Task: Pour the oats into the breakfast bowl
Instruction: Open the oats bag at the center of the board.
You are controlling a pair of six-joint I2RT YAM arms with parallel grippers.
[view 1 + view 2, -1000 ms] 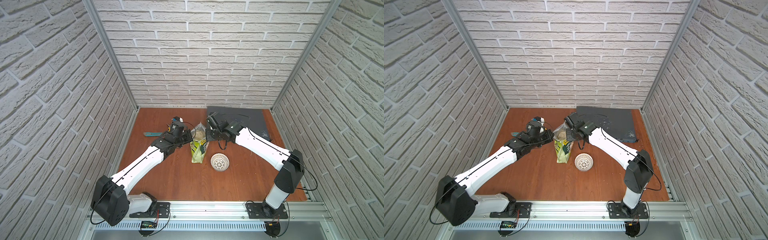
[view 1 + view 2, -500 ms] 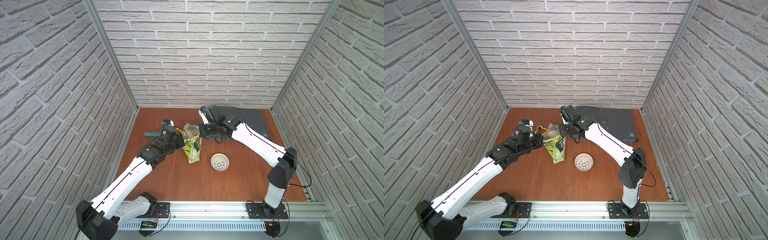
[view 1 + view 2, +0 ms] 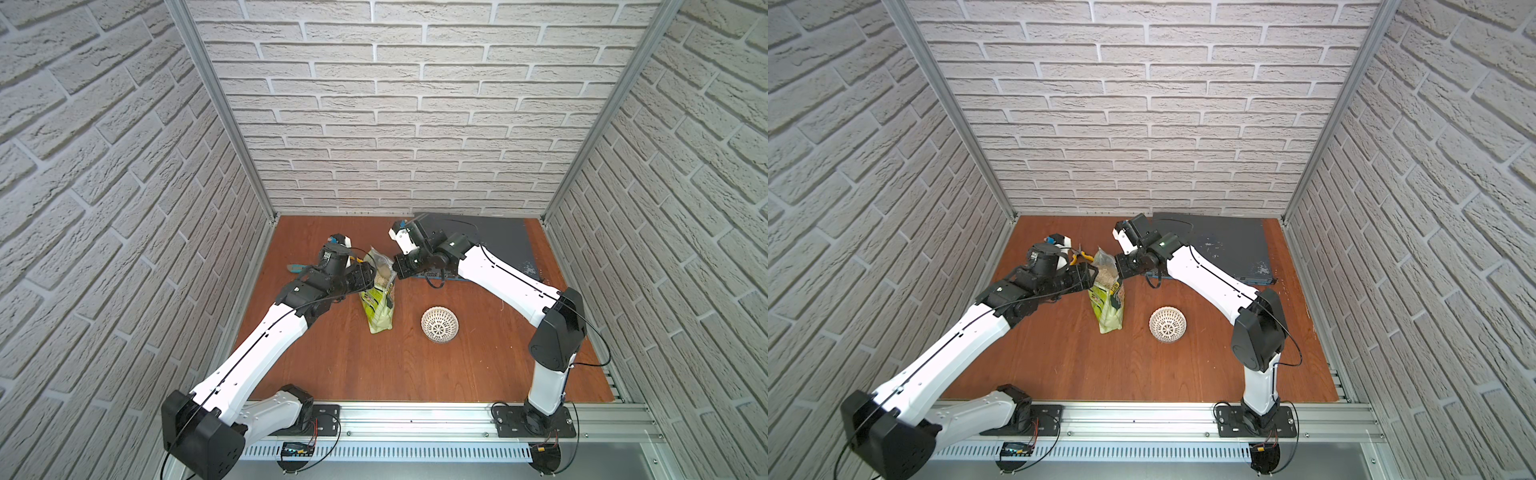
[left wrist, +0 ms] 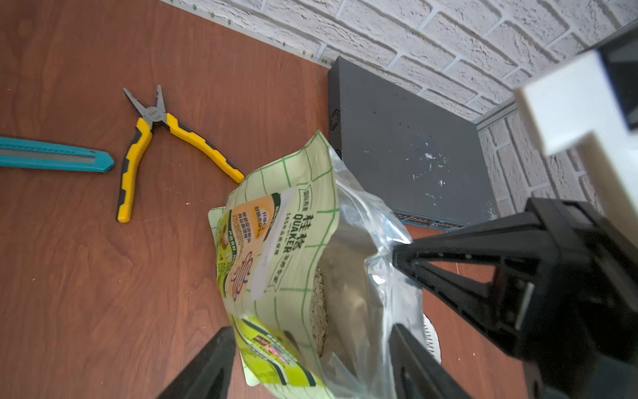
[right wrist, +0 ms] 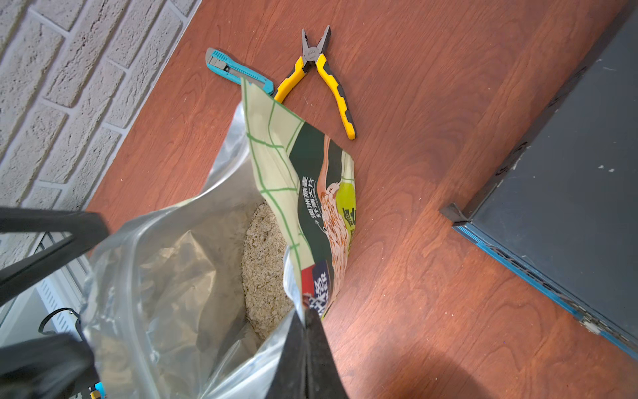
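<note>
Pouch [image 3: 379, 303] of oats [image 5: 266, 262] stood open near the bowl [image 3: 439, 328] while I watched my right gripper [image 5: 305, 316] pinch its rim, my left gripper [image 4: 312, 330] spread around it.

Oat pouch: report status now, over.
Left gripper open astride the light-and-dark green plastic oat pouch; right gripper shut on its rim. Pouch standing, open, pale oats inside. Small white lattice-patterned bowl apart, nothing between. Yellow-handled pliers behind pouch.
</note>
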